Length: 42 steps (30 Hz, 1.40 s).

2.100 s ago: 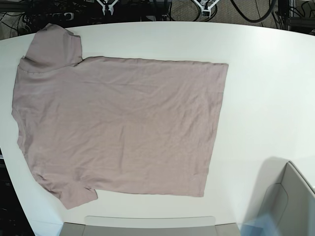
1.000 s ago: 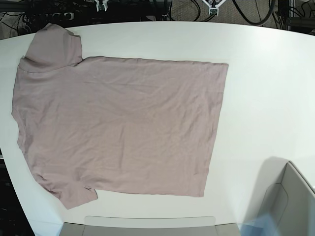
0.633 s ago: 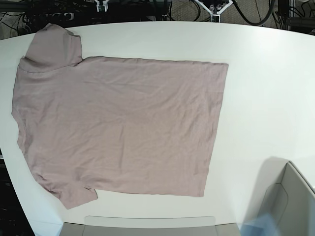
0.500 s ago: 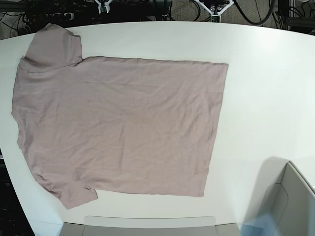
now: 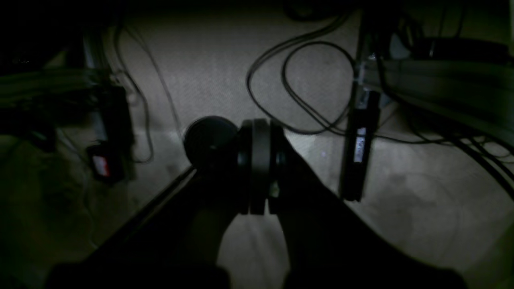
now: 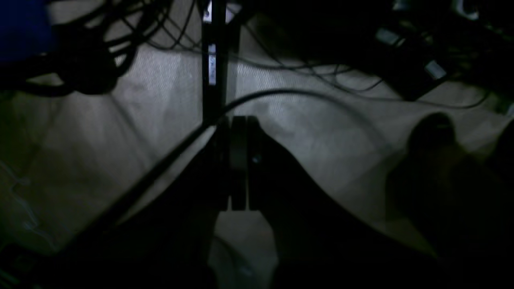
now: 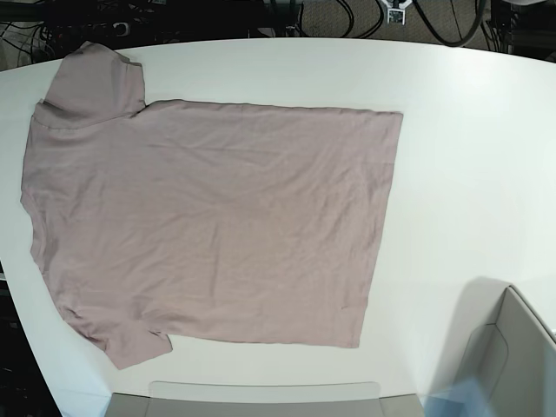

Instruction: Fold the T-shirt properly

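1. A big white table (image 7: 469,156) fills the base view, with dark cables (image 7: 439,22) on the floor behind it.
2. The pink T-shirt (image 7: 208,221) lies flat and wrinkled on the left part of the table, sleeves at the far left.
3. A grey box (image 7: 508,356) sits at the bottom right corner.
4. The right gripper (image 6: 237,160) has its jaws pressed together above the floor.
5. The left gripper (image 5: 257,164) is closed too.

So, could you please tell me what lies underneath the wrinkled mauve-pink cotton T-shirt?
The mauve-pink cotton T-shirt lies flat on the white table; whatever the fabric covers cannot be seen.
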Each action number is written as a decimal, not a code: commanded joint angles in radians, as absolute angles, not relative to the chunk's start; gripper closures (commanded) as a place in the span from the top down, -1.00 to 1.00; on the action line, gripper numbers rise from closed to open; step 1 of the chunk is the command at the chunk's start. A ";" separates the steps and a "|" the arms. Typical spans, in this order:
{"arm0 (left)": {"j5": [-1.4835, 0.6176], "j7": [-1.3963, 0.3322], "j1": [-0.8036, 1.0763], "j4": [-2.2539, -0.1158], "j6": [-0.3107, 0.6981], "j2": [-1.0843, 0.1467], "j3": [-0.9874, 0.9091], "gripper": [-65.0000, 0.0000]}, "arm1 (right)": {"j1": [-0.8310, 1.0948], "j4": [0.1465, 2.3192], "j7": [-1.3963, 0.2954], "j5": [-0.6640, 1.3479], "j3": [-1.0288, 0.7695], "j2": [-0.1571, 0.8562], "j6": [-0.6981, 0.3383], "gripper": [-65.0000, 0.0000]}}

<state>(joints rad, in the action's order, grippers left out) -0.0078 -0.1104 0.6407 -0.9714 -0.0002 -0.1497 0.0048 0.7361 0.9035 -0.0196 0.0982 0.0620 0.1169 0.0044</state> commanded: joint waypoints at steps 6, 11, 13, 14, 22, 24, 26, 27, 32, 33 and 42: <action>-0.007 -0.102 0.822 -1.198 -0.001 -0.185 0.001 -1.00 | 0.974 1.211 -0.021 0.099 0.053 0.185 0.010 -1.00; -0.007 -0.102 0.911 -1.368 -0.001 -0.232 -0.002 -1.00 | 1.110 1.449 -0.022 0.099 0.051 0.262 0.015 -1.00; -0.007 -0.102 0.944 -1.429 -0.001 -0.245 -0.030 -1.00 | 1.161 1.544 -0.022 0.101 0.033 0.292 0.016 -1.00; -0.007 -0.102 0.961 -1.451 -0.001 -0.245 -0.054 -1.00 | 1.184 1.584 -0.022 0.101 0.016 0.297 0.016 -1.00; -0.007 -0.102 1.089 -1.656 -0.001 -0.246 -0.220 -1.00 | 1.277 1.914 -0.087 0.101 -0.180 0.297 0.016 -1.00; -0.007 -0.102 1.109 -1.713 -0.001 -0.245 -0.249 -1.00 | 1.268 1.980 -0.130 0.101 -0.216 0.295 0.016 -1.00; -0.007 -0.102 1.115 -1.762 -0.001 -0.245 -0.272 -1.00 | 1.237 2.032 -0.157 0.101 -0.223 0.295 0.016 -1.00; -0.007 -0.102 1.113 -1.778 -0.001 -0.245 -0.282 -1.00 | 1.222 2.046 -0.165 0.099 -0.223 0.295 0.016 -1.00; -0.007 -0.102 1.082 -1.851 -0.001 -0.245 -0.318 -1.00 | 1.110 2.068 -0.180 0.094 -0.228 0.272 0.016 -1.00; -0.007 -0.102 1.058 -1.867 -0.001 -0.246 -0.318 -1.00 | 1.089 2.068 -0.182 0.094 -0.228 0.266 0.016 -1.00; -0.002 -0.300 0.776 -2.046 -0.001 -0.245 -0.312 -1.00 | 0.849 2.069 -0.182 0.097 -0.222 0.229 0.015 -1.00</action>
